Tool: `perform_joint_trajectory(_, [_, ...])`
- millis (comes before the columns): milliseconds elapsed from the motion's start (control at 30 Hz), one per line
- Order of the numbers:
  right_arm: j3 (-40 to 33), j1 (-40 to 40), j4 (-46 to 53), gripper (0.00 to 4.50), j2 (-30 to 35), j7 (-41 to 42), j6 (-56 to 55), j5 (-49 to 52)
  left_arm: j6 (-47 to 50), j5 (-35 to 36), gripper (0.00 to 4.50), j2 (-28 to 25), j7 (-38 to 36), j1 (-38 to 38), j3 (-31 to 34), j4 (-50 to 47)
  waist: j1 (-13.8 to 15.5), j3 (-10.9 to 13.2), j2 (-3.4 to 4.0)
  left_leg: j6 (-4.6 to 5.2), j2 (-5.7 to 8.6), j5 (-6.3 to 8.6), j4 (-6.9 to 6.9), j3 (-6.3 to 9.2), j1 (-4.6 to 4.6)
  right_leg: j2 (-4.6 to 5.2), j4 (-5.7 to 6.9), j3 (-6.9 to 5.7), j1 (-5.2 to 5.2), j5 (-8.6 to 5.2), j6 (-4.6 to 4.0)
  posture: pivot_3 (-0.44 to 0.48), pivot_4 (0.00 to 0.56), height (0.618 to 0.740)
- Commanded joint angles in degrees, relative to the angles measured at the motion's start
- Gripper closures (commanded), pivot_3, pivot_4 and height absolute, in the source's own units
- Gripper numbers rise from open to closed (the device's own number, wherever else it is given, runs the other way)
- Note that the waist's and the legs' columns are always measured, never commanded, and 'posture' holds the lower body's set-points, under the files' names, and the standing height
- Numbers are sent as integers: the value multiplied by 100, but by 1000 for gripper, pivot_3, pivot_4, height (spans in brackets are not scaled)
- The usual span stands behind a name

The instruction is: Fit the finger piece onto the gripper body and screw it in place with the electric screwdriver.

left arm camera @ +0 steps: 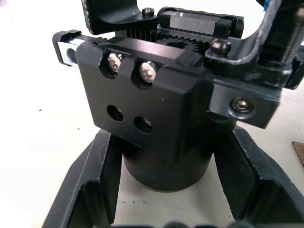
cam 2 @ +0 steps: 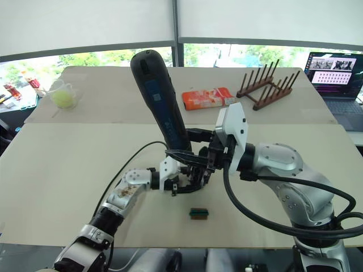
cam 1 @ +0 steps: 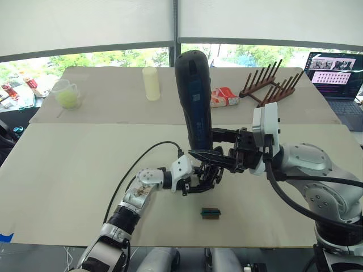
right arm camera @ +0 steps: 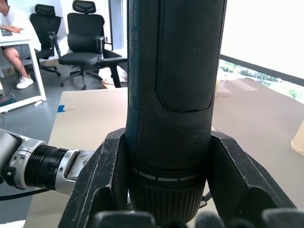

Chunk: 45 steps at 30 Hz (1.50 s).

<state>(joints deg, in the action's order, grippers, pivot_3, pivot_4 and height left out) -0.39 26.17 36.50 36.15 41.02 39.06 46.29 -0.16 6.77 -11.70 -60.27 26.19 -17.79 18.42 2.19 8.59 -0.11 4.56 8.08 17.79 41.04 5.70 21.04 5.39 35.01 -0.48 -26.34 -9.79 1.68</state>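
The beige surface (cam 1: 68,181) lies before the robot, with a second one butted against its far edge. The electric screwdriver (cam 1: 194,96) stands nearly upright over the middle of the near surface, rounded end up and leaning slightly toward the robot's left. The right end effector (cam 1: 222,148) is clenched around its lower barrel, a black finger (right arm camera: 102,180) pressed against each side. Directly below the tool's tip, the left end effector (cam 1: 199,180) grasps the gripper body (left arm camera: 156,99) by its round base; screws (left arm camera: 148,71) sit in two holes of its black block, and two more holes lie below them. A small green-and-brown block (cam 1: 210,212) lies alone just toward the near edge. On the far surface stand a wooden rack (cam 1: 267,85), a red-and-white packet (cam 1: 224,97), a pale cylinder (cam 1: 151,83) and a clear cup (cam 1: 68,93).
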Motion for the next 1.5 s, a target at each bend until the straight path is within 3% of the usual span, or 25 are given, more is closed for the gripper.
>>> perform_joint_trajectory(33, [-156,76,206,2585,-70,-7,-167,132,-91,57,2205,5,-17,-7,-7,-169,0,0,0,0,0,0,0,0,0,-1,0,0,0,0,0,0,150,740])
perform_joint_trajectory(1500, [-138,73,272,2585,-83,309,-416,-111,-91,57,2205,7,-45,2,-27,-187,-2,0,0,0,0,0,0,0,0,-1,0,0,0,0,0,0,150,740])
